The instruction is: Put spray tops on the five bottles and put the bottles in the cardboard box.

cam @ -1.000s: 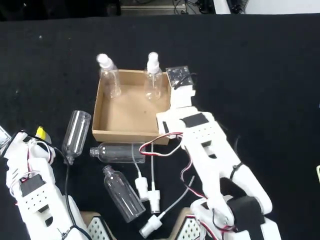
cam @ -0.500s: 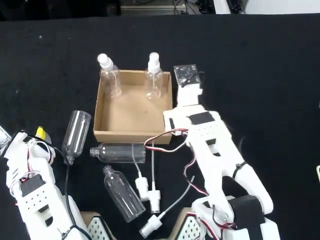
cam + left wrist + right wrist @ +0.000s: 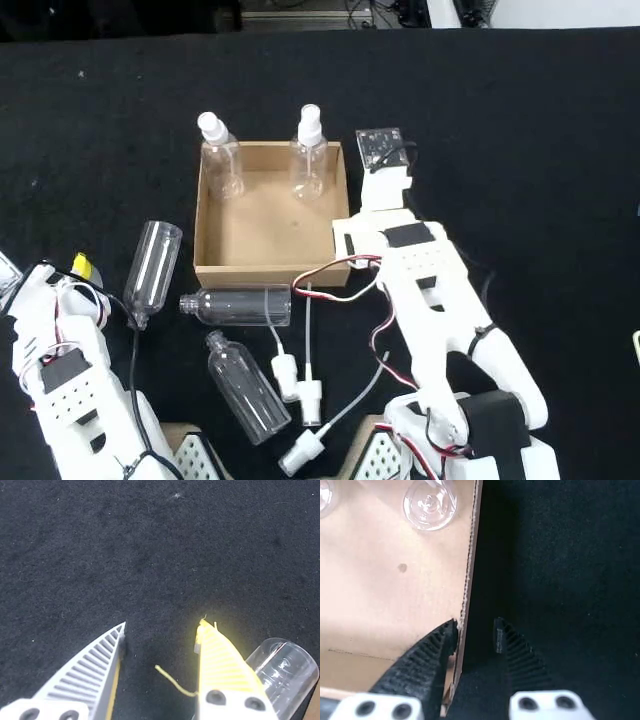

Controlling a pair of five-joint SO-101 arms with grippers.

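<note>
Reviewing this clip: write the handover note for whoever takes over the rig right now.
Left gripper: open, empty, over the table beside one uncapped bottle.
Right gripper: open, straddling the right wall of the cardboard box.
Done: two capped bottles stand in the box.
Left: two uncapped bottles and three spray tops lie in front of the box, a third uncapped bottle to its left; cap them, then box them.

Black felt tabletop point(image 3: 520, 120); cables point(image 3: 370, 12) along far edge.
</note>
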